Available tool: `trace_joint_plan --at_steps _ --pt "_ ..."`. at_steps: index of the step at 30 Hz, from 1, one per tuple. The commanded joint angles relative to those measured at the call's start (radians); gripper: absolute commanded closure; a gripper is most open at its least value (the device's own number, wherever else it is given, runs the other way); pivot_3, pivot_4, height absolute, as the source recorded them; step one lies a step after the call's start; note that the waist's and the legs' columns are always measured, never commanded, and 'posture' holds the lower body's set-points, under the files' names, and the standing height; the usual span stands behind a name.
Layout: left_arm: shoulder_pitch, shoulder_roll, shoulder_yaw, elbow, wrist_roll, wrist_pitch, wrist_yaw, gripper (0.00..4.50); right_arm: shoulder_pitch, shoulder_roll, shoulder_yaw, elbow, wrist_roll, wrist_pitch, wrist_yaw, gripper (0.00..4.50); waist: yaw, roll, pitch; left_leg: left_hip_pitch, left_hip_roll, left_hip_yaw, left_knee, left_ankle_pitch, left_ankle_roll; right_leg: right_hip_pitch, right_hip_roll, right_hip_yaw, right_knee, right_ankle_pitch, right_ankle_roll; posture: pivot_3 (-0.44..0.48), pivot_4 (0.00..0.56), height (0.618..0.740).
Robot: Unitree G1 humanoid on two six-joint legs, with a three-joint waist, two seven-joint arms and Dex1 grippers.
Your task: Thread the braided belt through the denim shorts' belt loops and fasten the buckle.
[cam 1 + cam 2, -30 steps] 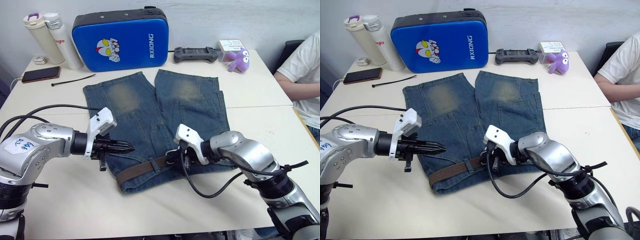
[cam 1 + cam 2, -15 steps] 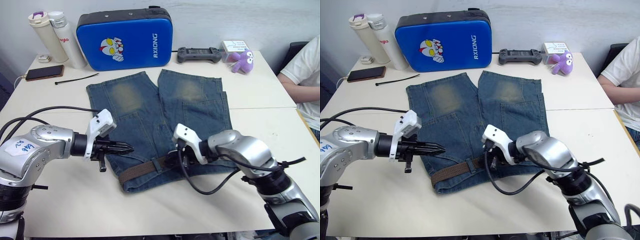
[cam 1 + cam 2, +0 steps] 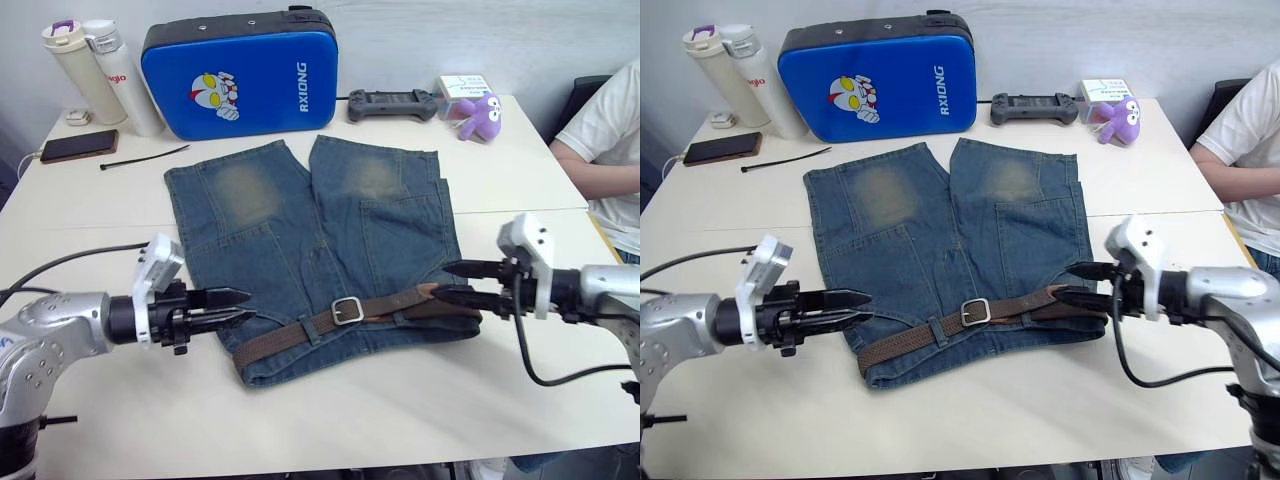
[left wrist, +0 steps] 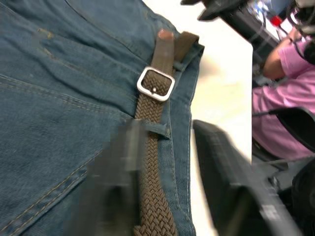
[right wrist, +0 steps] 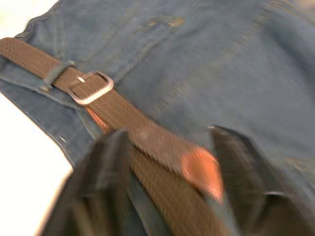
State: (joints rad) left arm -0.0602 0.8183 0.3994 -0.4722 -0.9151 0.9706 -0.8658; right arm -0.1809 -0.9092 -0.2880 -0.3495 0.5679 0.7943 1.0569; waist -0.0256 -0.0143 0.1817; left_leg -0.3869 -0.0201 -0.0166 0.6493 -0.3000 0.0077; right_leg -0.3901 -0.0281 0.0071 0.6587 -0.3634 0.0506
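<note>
The denim shorts (image 3: pixel 310 215) lie flat mid-table, waistband toward me. Along that waistband runs the braided belt (image 3: pixel 285 340), passing under a belt loop (image 4: pixel 152 129). Its silver buckle (image 3: pixel 347 310) sits at the middle with the strap through it. The belt's leather tip (image 5: pixel 199 169) rests near the shorts' right edge. My left gripper (image 3: pixel 243 304) hovers open just off the shorts' left edge, level with the belt. My right gripper (image 3: pixel 443 280) is open at the right edge, its fingers either side of the belt tip, holding nothing.
At the back stand a blue case (image 3: pixel 240 75), two bottles (image 3: pixel 95 70), a phone (image 3: pixel 80 146), a black cable tie (image 3: pixel 145 157), a controller (image 3: pixel 392 104) and a purple plush (image 3: pixel 478 116). A person (image 3: pixel 610 140) sits at the table's right.
Both grippers have opened and drawn outward, left to the left edge, right to the right edge. The buckle, covered by the right gripper before, now lies in plain sight.
</note>
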Motion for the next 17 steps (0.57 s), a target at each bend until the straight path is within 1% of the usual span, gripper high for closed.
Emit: trace_joint_plan --at_steps 1,2,3,4,8,10,12,14,17 --pt "0.159 -0.111 0.12 0.005 0.085 -0.206 0.017 0.83 0.153 0.047 -0.072 -0.059 -0.044 -0.168 -0.005 0.0 0.003 0.001 -0.001 0.0 0.0 0.0 0.0 0.0 0.0 0.0 0.0 0.0 0.0 0.0 0.0 0.0 0.15 0.74" --pt "0.207 -0.116 0.124 0.002 0.113 -0.238 -0.002 0.5 0.181 0.059 -0.081 -0.058 -0.045 -0.19 -0.01 0.0 -0.001 0.001 -0.001 0.0 0.0 0.0 0.0 0.0 0.0 0.001 0.001 0.0 0.0 0.0 0.0 0.0 0.15 0.74" --pt "0.255 -0.124 0.13 -0.004 0.136 -0.271 -0.015 0.07 0.211 0.066 -0.089 -0.05 -0.053 -0.218 -0.01 0.0 -0.003 0.001 -0.001 0.0 0.0 0.0 0.0 0.0 0.0 0.0 0.001 0.0 0.0 0.0 0.0 0.0 0.15 0.74" --pt "0.288 -0.131 0.134 -0.011 0.147 -0.296 -0.017 0.07 0.232 0.073 -0.098 -0.043 -0.054 -0.236 -0.014 0.0 -0.002 0.001 0.0 0.0 0.0 0.001 0.0 0.0 -0.001 0.0 0.001 0.001 0.0 0.0 0.0 0.0 0.15 0.74" --pt "0.369 -0.167 0.103 -0.051 0.227 -0.368 0.05 0.07 0.264 0.078 -0.119 -0.018 -0.051 -0.271 -0.026 0.0 0.003 0.001 0.0 0.002 0.0 0.001 0.001 0.0 0.0 0.002 0.0 0.001 0.001 0.0 0.0 0.0 0.15 0.74" --pt "0.395 -0.183 0.074 -0.077 0.259 -0.376 0.089 0.07 0.27 0.088 -0.13 -0.015 -0.053 -0.287 -0.047 0.0 0.008 0.001 0.0 0.007 0.0 0.0 0.0 -0.001 0.001 0.008 0.0 0.0 -0.001 0.0 0.0 0.0 0.15 0.74" --pt "0.407 -0.2 0.058 -0.099 0.272 -0.387 0.116 0.07 0.276 0.09 -0.137 -0.013 -0.043 -0.279 -0.06 0.0 0.016 0.001 0.0 0.014 0.0 0.0 -0.003 -0.002 0.001 0.016 0.0 0.0 -0.005 0.0 0.0 0.0 0.15 0.74" --pt "0.4 -0.215 0.047 -0.086 0.286 -0.392 0.15 0.07 0.283 0.091 -0.135 -0.015 -0.029 -0.272 -0.062 0.0 0.023 0.001 0.0 0.014 0.0 0.0 -0.002 -0.002 0.001 0.015 0.0 0.0 -0.005 0.0 0.0 0.0 0.15 0.74" --pt "0.392 -0.221 0.027 -0.069 0.303 -0.417 0.153 0.07 0.294 0.086 -0.127 -0.017 -0.029 -0.283 -0.056 0.0 0.025 0.001 0.0 0.014 0.0 0.0 -0.002 -0.002 0.001 0.015 0.0 0.0 -0.005 0.0 0.0 0.0 0.15 0.74"
